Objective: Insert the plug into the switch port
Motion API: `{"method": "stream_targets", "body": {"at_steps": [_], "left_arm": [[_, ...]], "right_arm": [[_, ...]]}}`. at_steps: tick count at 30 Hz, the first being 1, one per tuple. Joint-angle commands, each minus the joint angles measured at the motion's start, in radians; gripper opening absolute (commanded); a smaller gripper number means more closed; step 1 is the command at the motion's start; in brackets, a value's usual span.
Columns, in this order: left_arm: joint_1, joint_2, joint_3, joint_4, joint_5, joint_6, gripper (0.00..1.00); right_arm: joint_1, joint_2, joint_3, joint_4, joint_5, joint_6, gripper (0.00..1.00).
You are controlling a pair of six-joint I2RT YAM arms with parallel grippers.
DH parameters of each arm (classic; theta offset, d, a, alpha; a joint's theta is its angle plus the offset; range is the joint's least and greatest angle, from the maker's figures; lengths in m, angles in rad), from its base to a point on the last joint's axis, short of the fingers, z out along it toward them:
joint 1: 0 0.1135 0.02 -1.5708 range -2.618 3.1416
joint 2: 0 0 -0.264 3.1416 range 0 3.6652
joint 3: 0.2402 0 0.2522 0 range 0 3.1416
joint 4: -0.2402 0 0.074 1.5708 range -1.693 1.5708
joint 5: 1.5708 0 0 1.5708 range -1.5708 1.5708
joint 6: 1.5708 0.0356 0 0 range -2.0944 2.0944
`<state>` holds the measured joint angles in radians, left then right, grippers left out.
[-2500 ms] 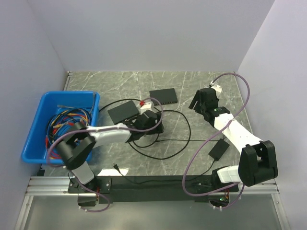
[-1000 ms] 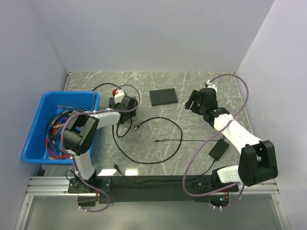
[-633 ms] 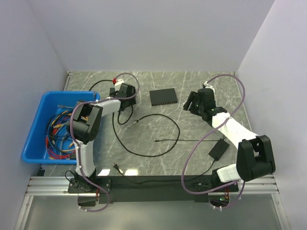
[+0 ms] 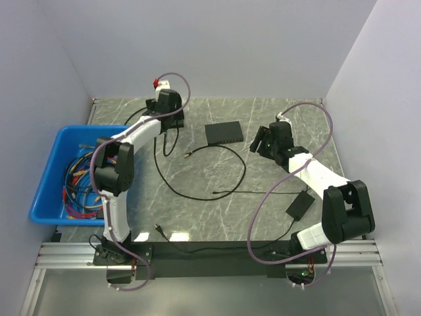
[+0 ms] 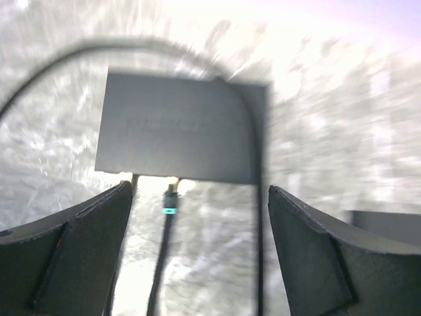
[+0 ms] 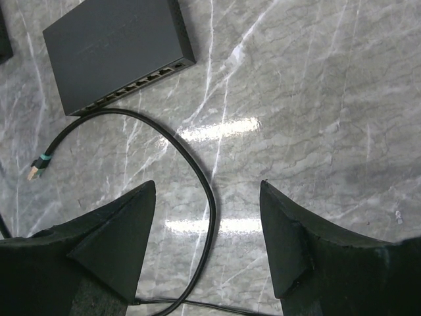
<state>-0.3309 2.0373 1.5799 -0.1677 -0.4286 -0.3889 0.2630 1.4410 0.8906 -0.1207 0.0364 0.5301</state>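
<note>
The switch is a small black box at mid-back; the right wrist view shows its port row along the near long edge. The plug, gold-tipped with a teal band, lies loose on the table left of the switch, and also shows in the right wrist view. Its thin black cable loops under my right gripper, which is open and empty right of the switch. My left gripper is open and empty at back-left, above the flat black slab.
A blue bin of multicoloured wires stands at the left edge. A small black adapter lies front right. Another cable end lies near the front edge. White walls close in the back and sides.
My left arm has swung from mid-table to the back-left, and the slab now lies further back. The cable loop and plug have shifted back. My right gripper has edged slightly left.
</note>
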Motion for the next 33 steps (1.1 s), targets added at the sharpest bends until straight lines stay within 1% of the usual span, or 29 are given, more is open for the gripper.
{"method": "stream_targets", "body": {"at_steps": [1, 3, 4, 6, 7, 9, 10, 13, 14, 17, 21, 25, 28, 29, 31, 32, 33], "left_arm": [[-0.051, -0.146, 0.002, 0.047, -0.042, 0.021, 0.90], [-0.086, -0.172, -0.004, 0.040, -0.038, 0.021, 0.89], [-0.133, -0.199, -0.011, 0.042, -0.027, 0.022, 0.89], [-0.186, -0.236, -0.035, 0.040, -0.042, 0.018, 0.89], [-0.230, -0.245, -0.041, 0.031, -0.045, -0.004, 0.88], [-0.267, -0.265, -0.063, 0.014, -0.029, -0.028, 0.88], [-0.295, -0.288, -0.075, 0.010, -0.019, -0.051, 0.88], [-0.324, -0.351, -0.161, 0.051, 0.014, -0.083, 0.87], [-0.327, -0.370, -0.208, 0.062, 0.020, -0.090, 0.87], [-0.329, -0.426, -0.274, 0.076, 0.033, -0.102, 0.86], [-0.329, -0.492, -0.330, 0.080, 0.025, -0.103, 0.86], [-0.329, -0.531, -0.365, 0.077, 0.021, -0.105, 0.86], [-0.329, -0.562, -0.393, 0.071, 0.013, -0.108, 0.86], [-0.329, -0.571, -0.412, 0.071, 0.011, -0.108, 0.86], [-0.330, -0.604, -0.432, 0.074, 0.007, -0.113, 0.86], [-0.330, -0.615, -0.452, 0.077, 0.007, -0.114, 0.86], [-0.329, -0.633, -0.462, 0.080, 0.007, -0.114, 0.86]], "right_arm": [[0.001, 0.004, 0.011, 0.043, 0.002, -0.013, 0.72], [0.001, 0.007, 0.013, 0.036, 0.010, -0.013, 0.72], [0.002, 0.007, 0.013, 0.033, 0.023, -0.012, 0.72], [0.001, 0.021, 0.013, 0.026, 0.034, -0.005, 0.72], [0.002, 0.030, 0.008, 0.029, 0.030, 0.004, 0.72], [0.002, 0.070, 0.008, 0.032, 0.007, 0.017, 0.72], [0.001, 0.087, 0.010, 0.038, -0.033, 0.030, 0.72], [0.012, 0.169, 0.022, 0.049, -0.088, 0.050, 0.71], [0.018, 0.182, 0.025, 0.049, -0.096, 0.056, 0.71], [0.030, 0.214, 0.024, 0.061, -0.134, 0.074, 0.70], [0.091, 0.228, 0.011, 0.079, -0.151, 0.099, 0.69], [0.168, 0.243, -0.008, 0.099, -0.159, 0.142, 0.62], [0.188, 0.263, -0.024, 0.118, -0.170, 0.166, 0.46], [0.191, 0.269, -0.027, 0.119, -0.177, 0.172, 0.33], [0.194, 0.292, -0.033, 0.154, -0.217, 0.183, 0.19], [0.199, 0.298, -0.033, 0.177, -0.230, 0.188, 0.08], [0.203, 0.303, -0.032, 0.185, -0.236, 0.197, 0.03]]}}
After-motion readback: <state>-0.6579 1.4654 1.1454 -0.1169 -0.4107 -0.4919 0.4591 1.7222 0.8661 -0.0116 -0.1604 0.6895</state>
